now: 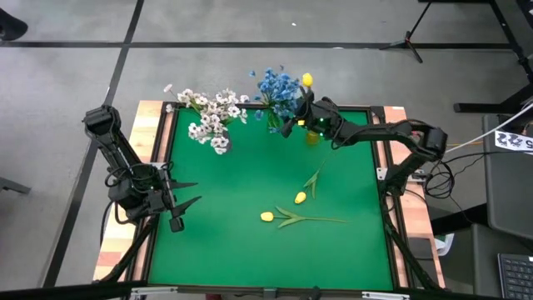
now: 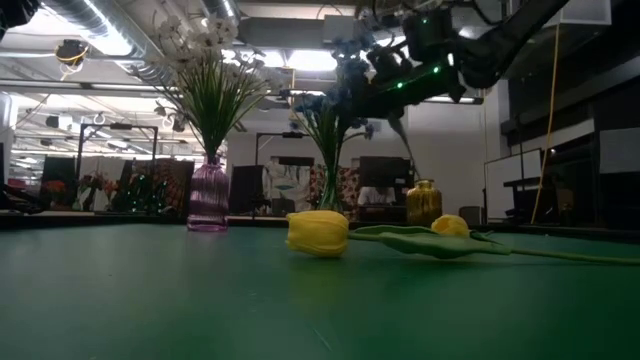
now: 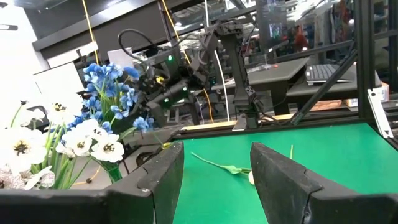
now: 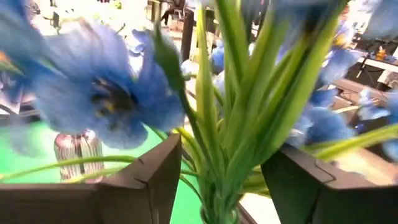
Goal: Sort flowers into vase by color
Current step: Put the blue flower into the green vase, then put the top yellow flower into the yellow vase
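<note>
1. Blue flowers crowd my right wrist view, their green stems running down between the spread fingers of my right gripper.
2. From above, that gripper hangs at the table's far edge, right by the blue bunch, with one yellow bud standing just beside it. I cannot tell whether the fingers touch any stem; they are apart, not pinching.
3. Below the gripper sits a gold vase, and in the level view the blue bunch's stems rise just beside it.
4. White flowers stand in a purple ribbed vase, near the blue ones along the same far edge.
5. Two yellow tulips lie loose on the green mat: one with its long stem pointing toward the right arm's side, the other near it, a little closer to the vases.
6. My left gripper waits high over the mat's left side, fingers wide apart and holding nothing, well away from every flower.
</note>
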